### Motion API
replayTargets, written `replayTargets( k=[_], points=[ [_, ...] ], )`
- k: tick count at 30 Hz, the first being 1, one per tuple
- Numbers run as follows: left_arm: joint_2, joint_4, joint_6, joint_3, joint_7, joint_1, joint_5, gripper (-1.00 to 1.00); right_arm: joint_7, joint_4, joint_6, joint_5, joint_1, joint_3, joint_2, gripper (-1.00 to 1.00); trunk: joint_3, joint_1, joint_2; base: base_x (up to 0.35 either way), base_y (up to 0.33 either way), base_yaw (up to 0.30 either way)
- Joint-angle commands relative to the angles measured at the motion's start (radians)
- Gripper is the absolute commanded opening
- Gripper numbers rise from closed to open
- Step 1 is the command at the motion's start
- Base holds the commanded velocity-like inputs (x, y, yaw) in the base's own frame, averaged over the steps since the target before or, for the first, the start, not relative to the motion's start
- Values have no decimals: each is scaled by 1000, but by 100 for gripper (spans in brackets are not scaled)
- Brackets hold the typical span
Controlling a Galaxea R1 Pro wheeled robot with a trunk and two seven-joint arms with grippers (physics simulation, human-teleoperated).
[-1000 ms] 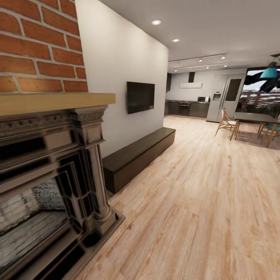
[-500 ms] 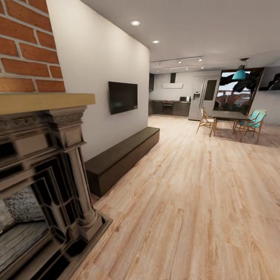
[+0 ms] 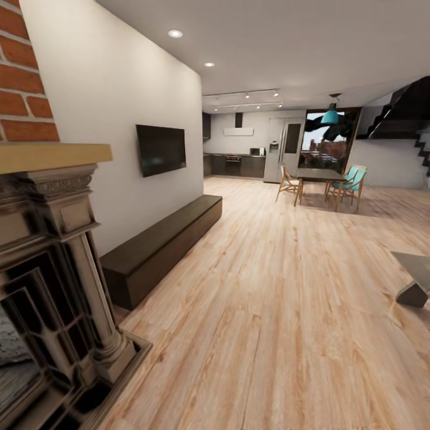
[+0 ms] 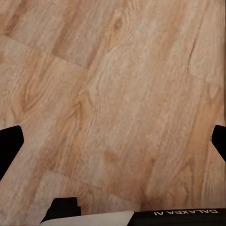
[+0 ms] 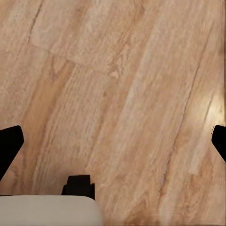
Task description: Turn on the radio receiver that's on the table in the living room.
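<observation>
Looking across the living room floor (image 3: 286, 310), a corner of the grey table (image 3: 418, 266) peeks in; the radio receiver is hidden. Both claws (image 4: 113, 141) (image 5: 113, 141) hang wide above planks, holding nothing while driving.

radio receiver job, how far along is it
Early: nothing looks done yet. The radio receiver isn't reached; the head view looks along a wall with a TV and a long dark bench, with a grey table corner at the right edge. In hand: travelling, both wrist views facing wood floor, left gripper and right gripper open, holding nothing. Left: reach the table, find the radio, switch it on.
</observation>
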Motion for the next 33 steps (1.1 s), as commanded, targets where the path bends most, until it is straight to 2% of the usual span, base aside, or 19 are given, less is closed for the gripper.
replayTargets(
  k=[1,27,33],
  points=[
    [0,0,0,0,0,0,0,100,0,0,0,0,0,0,0,100,0,0,0,0,0,-272],
    [0,0,0,0,2,0,0,100,0,0,0,0,0,0,0,100,1,0,0,0,0,-272],
    [1,0,1,0,2,0,-1,100,0,0,0,0,0,0,0,100,3,0,0,182,0,-272]
  ],
)
